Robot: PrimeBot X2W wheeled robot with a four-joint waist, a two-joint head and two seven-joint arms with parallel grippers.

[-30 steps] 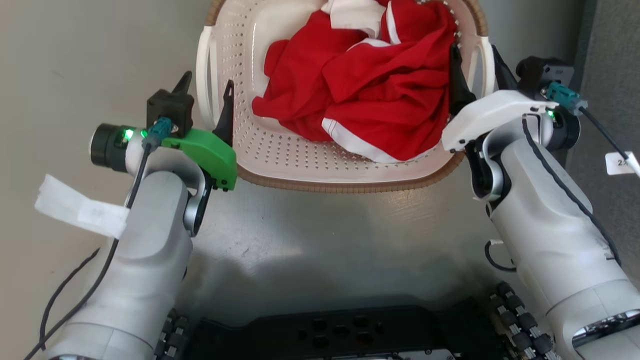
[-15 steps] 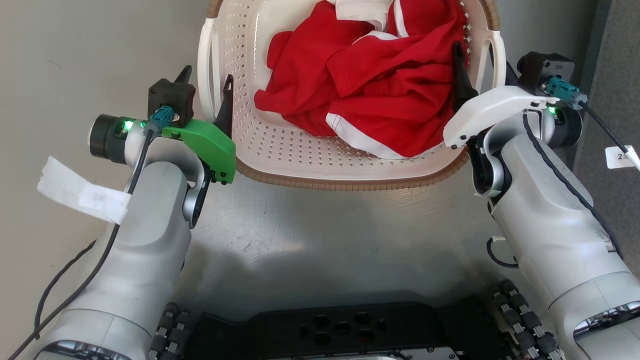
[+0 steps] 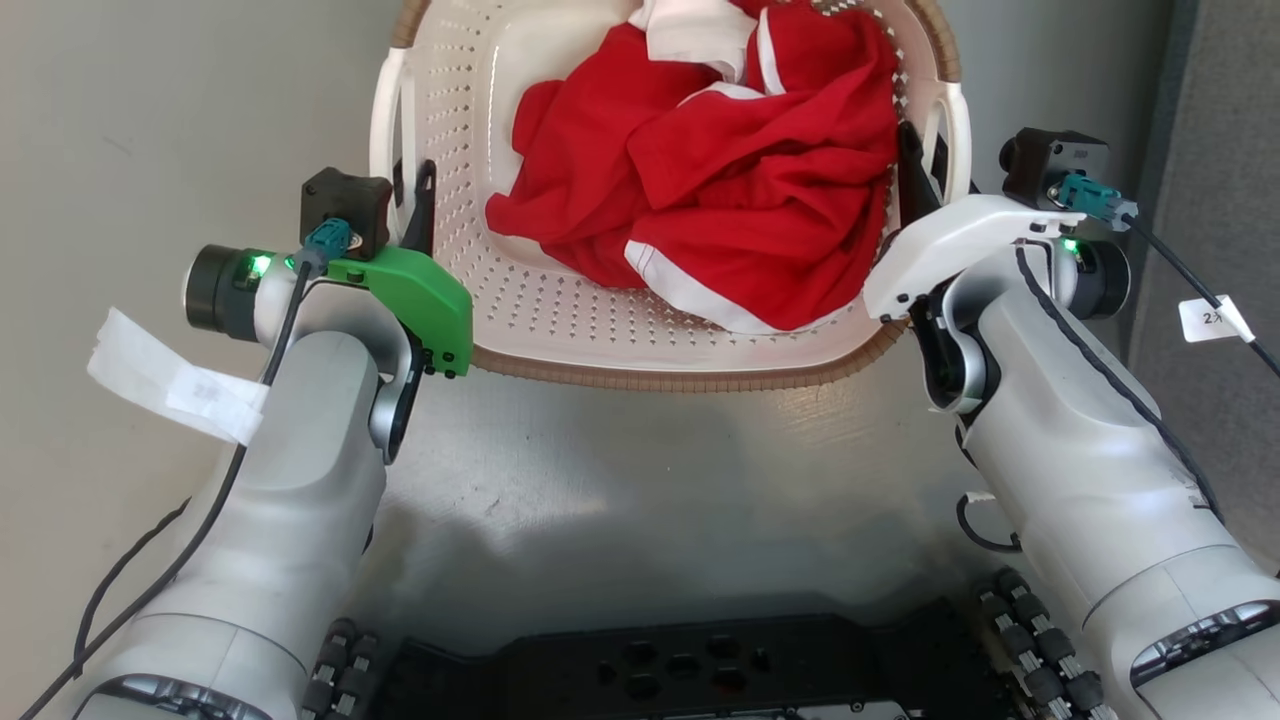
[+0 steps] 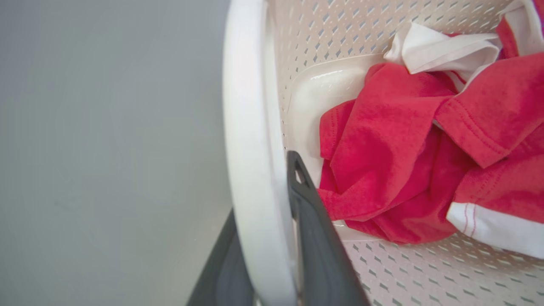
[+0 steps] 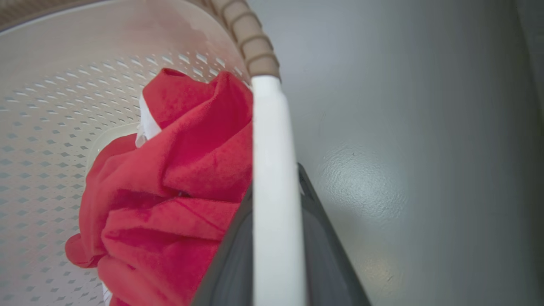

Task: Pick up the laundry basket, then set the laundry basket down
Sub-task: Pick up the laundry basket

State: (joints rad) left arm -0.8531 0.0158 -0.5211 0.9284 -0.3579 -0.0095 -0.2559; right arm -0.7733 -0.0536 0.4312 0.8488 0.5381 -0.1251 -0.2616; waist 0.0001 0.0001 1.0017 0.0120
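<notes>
The laundry basket [image 3: 560, 310] is cream-white and perforated with a brown rim, and sits at the top centre of the head view on the grey floor. Red and white clothes [image 3: 720, 190] are heaped inside it. My left gripper [image 3: 405, 205] is shut on the basket's left white handle [image 3: 382, 140]. In the left wrist view, dark fingers [image 4: 312, 221] press either side of that handle [image 4: 248, 148]. My right gripper [image 3: 935, 175] is shut on the right handle [image 3: 957, 130], and its fingers [image 5: 325, 242] clamp the white bar [image 5: 272, 148].
My black wheeled base [image 3: 680, 670] lies along the bottom edge, close behind the basket. A darker grey strip [image 3: 1220, 150] runs down the right side. Bare grey floor lies to the left of the basket and between the basket and my base.
Both grippers' fingers have drawn together onto the handles; the left pair stood wide apart a second ago. The basket and right arm sit a little further left in the head view.
</notes>
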